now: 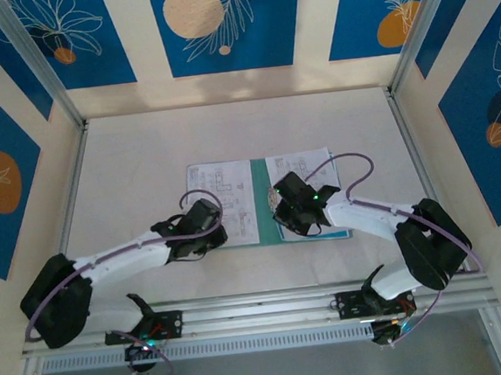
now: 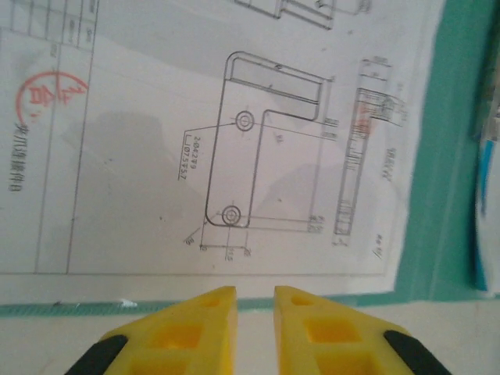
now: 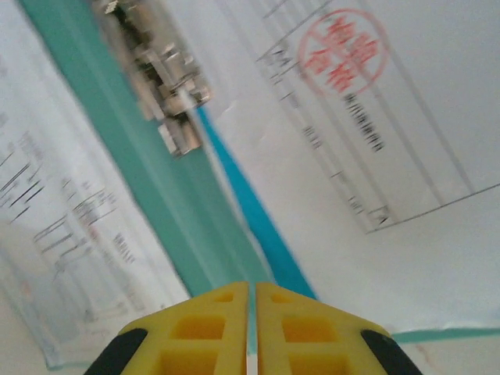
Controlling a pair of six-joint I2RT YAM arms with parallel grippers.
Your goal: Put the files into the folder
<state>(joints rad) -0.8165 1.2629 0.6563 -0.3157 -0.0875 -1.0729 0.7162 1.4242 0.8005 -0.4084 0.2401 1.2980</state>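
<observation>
The teal folder [image 1: 262, 200] lies open and flat on the table in front of both arms. White printed files rest on each half: one sheet [image 1: 220, 190] on the left, another [image 1: 306, 169] on the right. My left gripper [image 2: 255, 293] hovers at the near edge of the left sheet [image 2: 234, 156], jaws a little apart with nothing between them. Teal folder cover [image 2: 445, 195] shows beside that sheet. My right gripper [image 3: 252, 287] is slightly open over the folder's spine [image 3: 156, 203], where a bright blue sheet [image 3: 250, 211] peeks out under the stamped white sheet [image 3: 351, 156].
A metal clip [image 3: 164, 78] sits on the folder's spine. Low aluminium rails [image 1: 76, 194] border the table on the left, right and near sides. Bare white table [image 1: 228, 128] stretches behind the folder.
</observation>
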